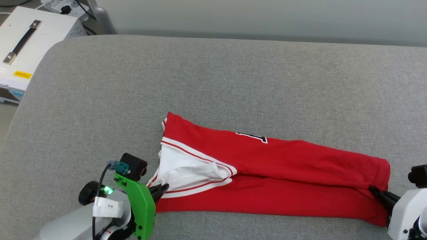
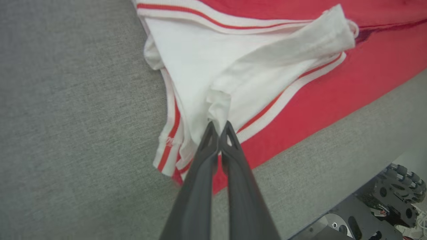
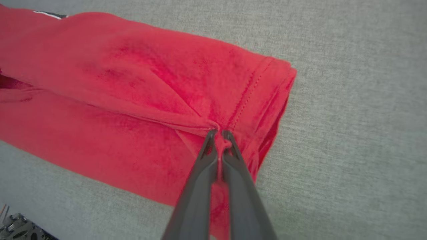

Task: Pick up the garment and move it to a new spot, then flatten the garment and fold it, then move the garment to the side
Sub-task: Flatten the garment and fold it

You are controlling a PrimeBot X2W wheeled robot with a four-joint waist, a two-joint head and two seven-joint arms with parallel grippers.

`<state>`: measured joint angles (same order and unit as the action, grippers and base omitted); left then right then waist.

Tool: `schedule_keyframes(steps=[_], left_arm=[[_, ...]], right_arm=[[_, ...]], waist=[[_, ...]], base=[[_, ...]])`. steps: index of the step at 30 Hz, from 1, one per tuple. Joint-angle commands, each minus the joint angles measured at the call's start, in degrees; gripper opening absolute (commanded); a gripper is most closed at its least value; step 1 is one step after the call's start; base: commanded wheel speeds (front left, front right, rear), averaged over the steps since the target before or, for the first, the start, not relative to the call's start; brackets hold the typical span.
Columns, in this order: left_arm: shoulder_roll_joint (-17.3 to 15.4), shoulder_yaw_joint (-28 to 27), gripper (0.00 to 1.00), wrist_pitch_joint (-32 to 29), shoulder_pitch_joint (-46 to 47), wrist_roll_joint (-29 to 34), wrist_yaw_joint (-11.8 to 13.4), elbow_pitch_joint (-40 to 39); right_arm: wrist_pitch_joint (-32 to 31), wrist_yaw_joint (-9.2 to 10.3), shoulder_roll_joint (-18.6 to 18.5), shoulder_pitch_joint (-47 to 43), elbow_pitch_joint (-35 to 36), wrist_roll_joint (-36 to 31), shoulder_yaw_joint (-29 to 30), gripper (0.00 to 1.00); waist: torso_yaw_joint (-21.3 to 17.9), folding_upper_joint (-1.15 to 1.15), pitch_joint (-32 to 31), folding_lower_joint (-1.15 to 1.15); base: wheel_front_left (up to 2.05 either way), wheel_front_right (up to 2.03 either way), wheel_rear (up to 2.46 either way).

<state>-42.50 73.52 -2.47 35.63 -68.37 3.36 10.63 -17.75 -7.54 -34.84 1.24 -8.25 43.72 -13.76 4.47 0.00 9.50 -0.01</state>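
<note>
The garment (image 1: pixel 273 173) is a red jersey with white sleeves and red-striped trim, folded into a long band across the near part of the grey surface. A black numeral edged in white peeks out at its far fold. My left gripper (image 1: pixel 162 189) is shut on the white sleeve fabric at the garment's left end; in the left wrist view the left gripper (image 2: pixel 218 128) pinches a tuck of the white sleeve (image 2: pixel 233 66). My right gripper (image 1: pixel 375 190) is shut on the red hem at the right end, and the right gripper (image 3: pixel 218 133) pinches a pleat of red cloth (image 3: pixel 133 100).
The grey padded surface (image 1: pixel 213 80) stretches wide beyond the garment. A white box with a black handle (image 1: pixel 23 40) stands off the far left corner. Part of the robot's wheeled base (image 2: pixel 393 196) shows below the surface's near edge.
</note>
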Motion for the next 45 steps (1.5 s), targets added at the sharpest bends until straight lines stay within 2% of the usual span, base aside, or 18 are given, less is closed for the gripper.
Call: schedule_keyframes(steps=[1,3,4,5,6,7,11,14,17,20,21,26,35,39,40,45], left_arm=[[0.8,-0.2,0.00,0.7,-1.1,-0.4,0.4,1.0],[1.6,-0.2,0.00,1.4,-1.4,-0.2,0.3,2.3],[1.9,-0.4,0.13,2.0,-1.4,-0.1,0.4,2.8],[2.2,-0.7,1.00,3.1,-1.6,0.1,0.6,3.3],[2.4,-1.1,1.00,4.1,-1.8,0.1,0.9,3.6],[2.6,-1.4,1.00,5.2,-1.9,0.4,1.2,3.8],[2.4,-3.6,1.00,11.1,-2.9,1.3,3.4,3.8],[2.0,-6.1,1.00,15.5,-3.7,2.7,6.6,3.3],[2.0,-9.1,1.00,17.0,-4.8,4.5,9.2,2.1],[2.6,-13.9,1.00,17.4,-6.4,7.9,12.2,-0.1],[3.9,-20.0,1.00,17.4,-9.0,12.8,14.3,-2.5],[6.6,-29.0,1.00,17.4,-14.1,21.4,16.1,-4.6],[13.8,-41.0,1.00,17.5,-20.7,33.4,15.1,-6.0],[17.1,-45.4,1.00,17.5,-23.0,38.0,13.5,-5.9],[19.8,-48.5,1.00,17.5,-24.5,41.6,12.1,-6.1],[24.1,-53.1,1.00,17.5,-26.5,47.1,9.3,-6.0]], right_arm=[[-0.3,0.05,0.3,-0.4,-0.6,0.0,0.3,0.00],[-0.4,0.05,0.6,-0.4,-1.4,-0.3,0.3,0.00],[-0.4,0.05,0.8,-0.4,-1.5,-0.3,0.4,0.00],[-0.3,0.05,1.3,-0.4,-1.3,0.1,0.6,0.40],[-0.3,0.05,1.5,-0.4,-1.0,0.4,0.9,0.80],[-0.2,0.05,1.4,-0.4,-0.5,0.6,1.2,1.00],[0.2,0.05,0.8,-0.8,2.8,2.7,3.5,1.00],[0.0,0.05,-0.6,-1.2,5.7,4.4,6.4,1.00],[-1.8,0.05,-2.2,-1.3,7.2,6.3,9.3,1.00],[-5.9,0.05,-3.4,-1.3,6.8,10.1,12.4,1.00],[-11.8,0.05,-4.2,-1.4,4.7,14.5,14.6,1.00],[-19.4,0.05,-5.1,-1.0,0.8,17.2,15.5,1.00],[-22.0,0.05,-1.3,0.9,-3.5,17.7,13.3,1.00],[-22.4,0.05,0.4,1.5,-4.4,17.9,11.6,1.00],[-22.2,0.05,1.6,2.1,-5.0,18.1,10.2,1.00],[-21.4,0.05,3.5,3.3,-6.6,18.1,7.8,1.00]], waist=[[0.0,0.00,0.3,0.01],[0.1,0.00,0.4,0.01],[0.2,0.00,0.3,0.01],[0.2,0.00,0.1,0.01],[0.2,0.00,-0.1,0.01],[0.2,0.00,-0.5,0.01],[0.1,0.00,-2.0,0.01],[0.2,0.00,-2.8,0.01],[0.3,0.00,-3.1,0.01],[0.7,0.00,-3.0,0.01],[1.3,0.00,-2.5,0.01],[2.5,0.00,-1.1,0.01],[5.1,0.00,1.5,0.01],[5.7,0.00,2.0,0.01],[6.1,0.00,2.2,0.01],[6.1,0.00,2.3,0.01]], base=[[0.00,0.00,0.00],[0.00,0.00,0.00],[0.00,0.00,0.00],[0.00,0.00,0.00],[0.00,0.00,0.00],[0.00,0.00,0.00],[0.00,0.00,0.00],[0.00,0.00,0.00],[0.00,0.00,0.00],[0.00,0.00,0.00],[0.00,0.00,0.00],[0.00,0.00,0.00],[0.00,0.00,0.00],[0.00,0.00,0.00],[0.00,0.00,0.00],[0.00,0.00,0.00]])
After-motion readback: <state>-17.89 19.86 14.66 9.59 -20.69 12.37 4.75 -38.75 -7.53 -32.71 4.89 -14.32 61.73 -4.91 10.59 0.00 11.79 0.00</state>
